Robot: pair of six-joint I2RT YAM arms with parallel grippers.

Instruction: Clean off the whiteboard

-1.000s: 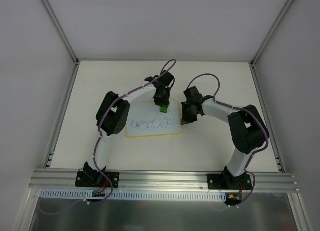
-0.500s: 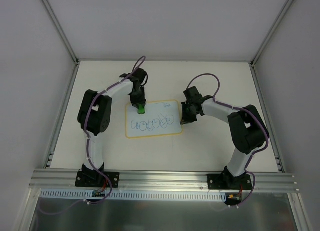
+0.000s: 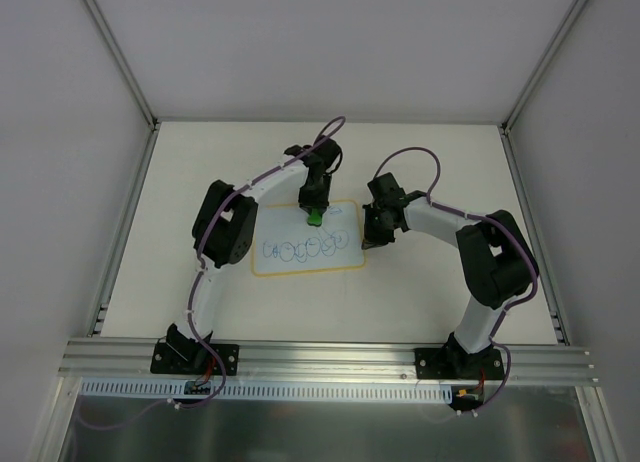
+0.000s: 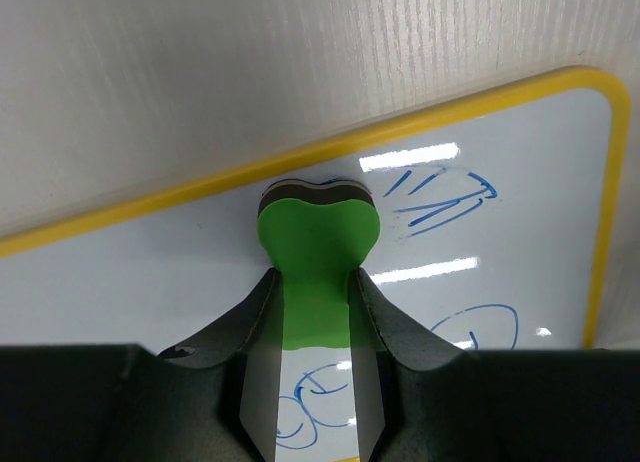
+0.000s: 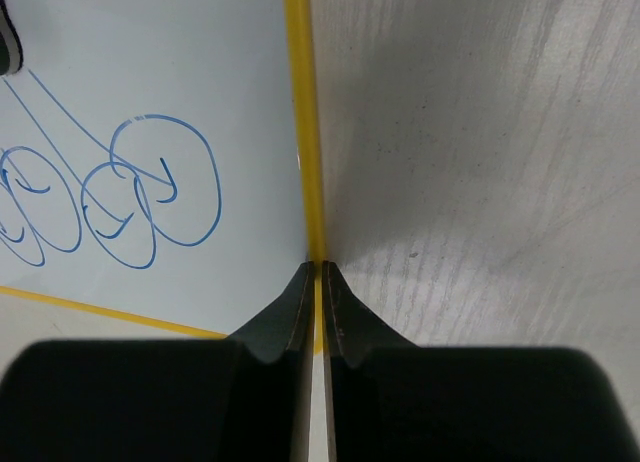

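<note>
The whiteboard [image 3: 282, 228] lies flat mid-table, with a yellow rim and a row of blue loops [image 3: 305, 247] across its face. My left gripper [image 3: 315, 214] is shut on the green eraser [image 4: 317, 232] and presses it on the board's upper middle [image 4: 140, 272], close to the far rim. Short blue strokes [image 4: 440, 197] lie just right of the eraser. My right gripper [image 3: 367, 239] is shut, its tips [image 5: 317, 267] down on the board's right yellow rim [image 5: 298, 102]. Blue loops [image 5: 150, 187] show left of it.
The board rests on a pale table [image 3: 440, 172] enclosed by white walls. A metal rail [image 3: 330, 354] runs along the near edge, where both arm bases are bolted.
My left gripper swept the eraser left along the board's top edge, then back right to the upper middle. The right gripper and the board have not moved.
</note>
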